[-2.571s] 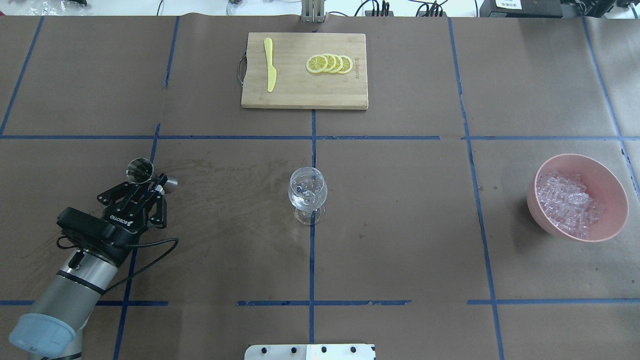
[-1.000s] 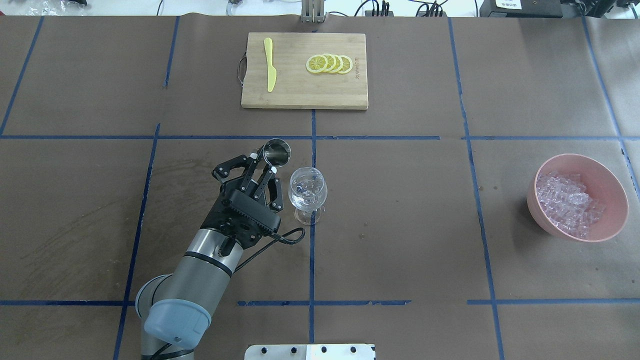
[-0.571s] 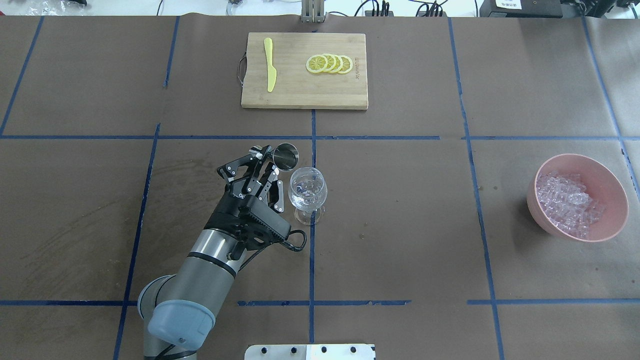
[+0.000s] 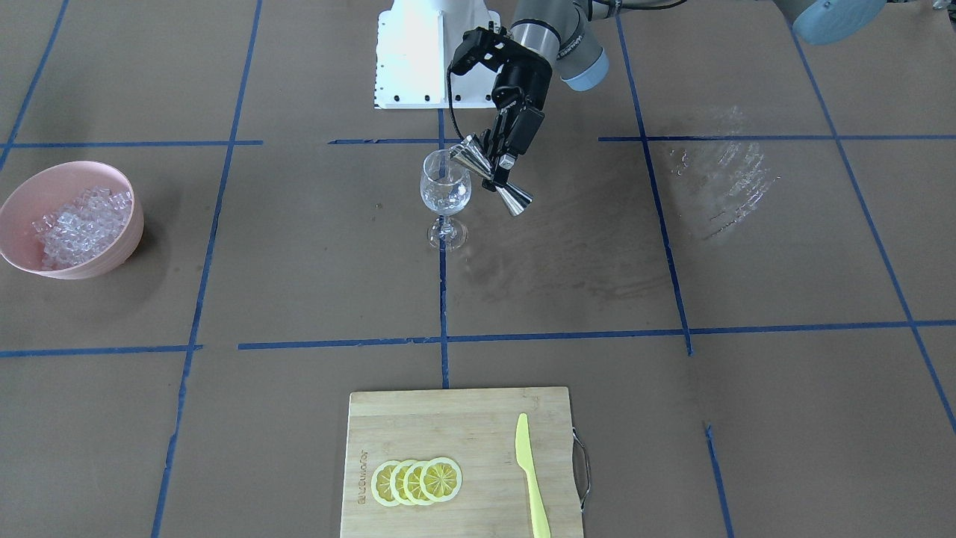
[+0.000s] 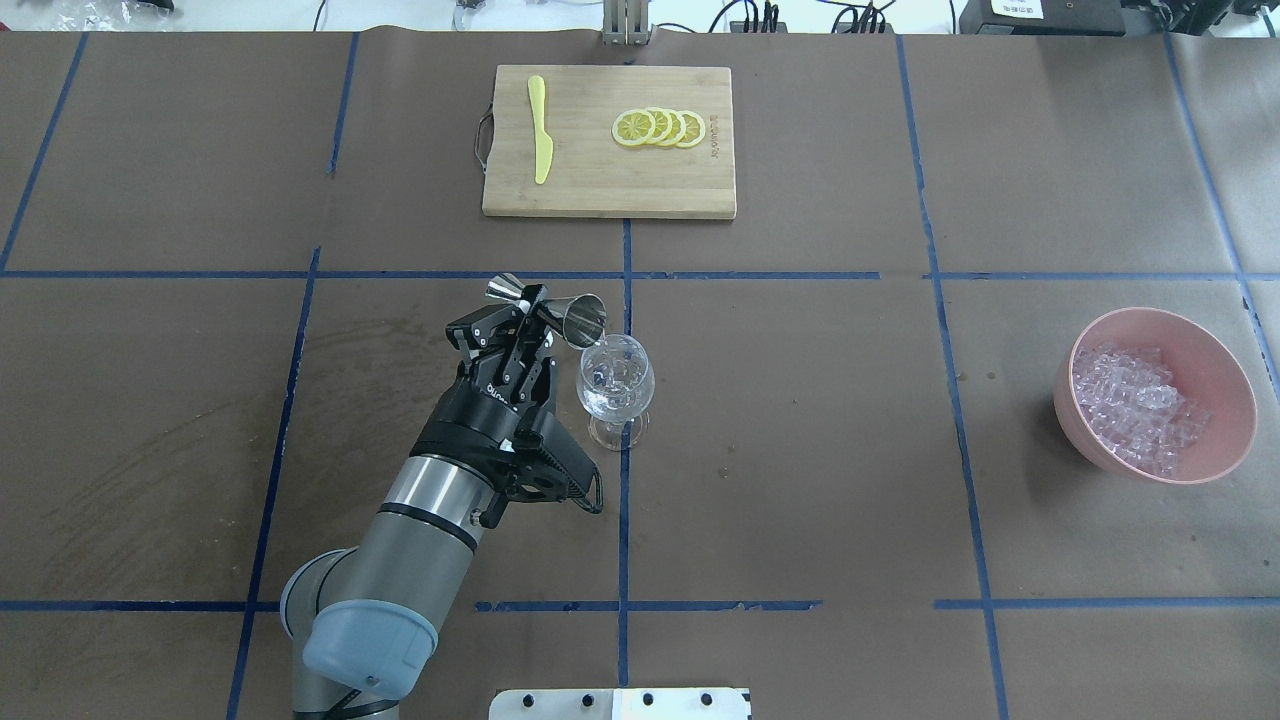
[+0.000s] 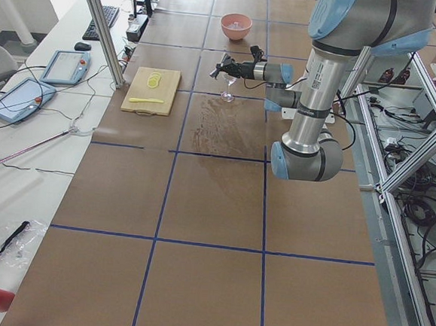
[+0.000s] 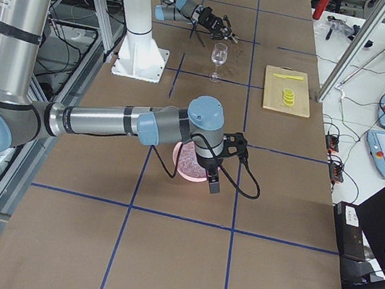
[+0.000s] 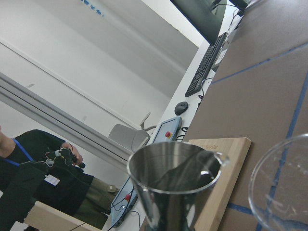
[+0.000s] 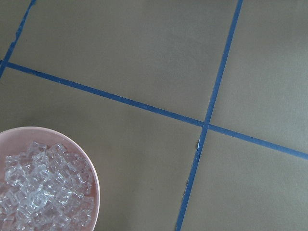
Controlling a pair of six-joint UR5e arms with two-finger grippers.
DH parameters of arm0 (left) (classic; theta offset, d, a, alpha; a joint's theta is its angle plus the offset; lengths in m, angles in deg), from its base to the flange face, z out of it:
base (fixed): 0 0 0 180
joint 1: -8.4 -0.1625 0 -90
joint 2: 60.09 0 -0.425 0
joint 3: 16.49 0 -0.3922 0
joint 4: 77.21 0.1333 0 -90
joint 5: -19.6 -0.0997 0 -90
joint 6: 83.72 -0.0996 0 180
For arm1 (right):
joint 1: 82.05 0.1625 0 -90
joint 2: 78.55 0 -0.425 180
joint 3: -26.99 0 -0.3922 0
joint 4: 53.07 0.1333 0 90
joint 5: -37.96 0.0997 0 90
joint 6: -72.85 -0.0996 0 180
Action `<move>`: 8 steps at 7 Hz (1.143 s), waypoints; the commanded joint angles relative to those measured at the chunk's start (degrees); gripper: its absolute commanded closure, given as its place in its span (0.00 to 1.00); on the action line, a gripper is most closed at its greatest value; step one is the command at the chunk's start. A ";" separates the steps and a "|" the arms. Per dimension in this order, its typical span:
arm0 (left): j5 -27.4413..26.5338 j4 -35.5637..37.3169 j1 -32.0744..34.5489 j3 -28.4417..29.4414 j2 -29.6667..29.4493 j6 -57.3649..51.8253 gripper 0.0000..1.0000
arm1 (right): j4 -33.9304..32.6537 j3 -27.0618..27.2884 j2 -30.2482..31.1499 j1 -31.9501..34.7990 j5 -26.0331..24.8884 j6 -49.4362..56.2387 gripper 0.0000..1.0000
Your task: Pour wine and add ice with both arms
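Observation:
My left gripper (image 5: 528, 318) is shut on a steel double-ended jigger (image 5: 578, 316) and holds it tipped on its side, its mouth at the rim of the clear wine glass (image 5: 615, 385). The front view shows the same: the gripper (image 4: 499, 163), the jigger (image 4: 489, 176) and the glass (image 4: 445, 190). The left wrist view looks past the jigger's cup (image 8: 173, 187) to the glass rim (image 8: 281, 192). The ice (image 5: 1135, 405) is heaped in a pink bowl (image 5: 1235, 435) at the right. My right arm's gripper (image 7: 206, 163) hangs over that bowl; I cannot tell whether it is open or shut.
A bamboo cutting board (image 5: 600, 190) at the far middle carries several lemon slices (image 5: 660, 128) and a yellow knife (image 5: 540, 130). A wet streaked patch (image 4: 717, 183) marks the paper at the left. The right wrist view shows ice (image 9: 43, 192) in the bowl (image 9: 94, 185).
My left arm has carried the jigger from the table's left side to the wine glass and has tipped it over toward the glass rim. The glass and bowl have not moved.

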 commanded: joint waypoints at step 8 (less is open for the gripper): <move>-9.21 3.07 -1.74 0.27 -3.71 -29.88 1.00 | 0.00 -1.81 1.02 2.04 -0.16 -0.09 0.00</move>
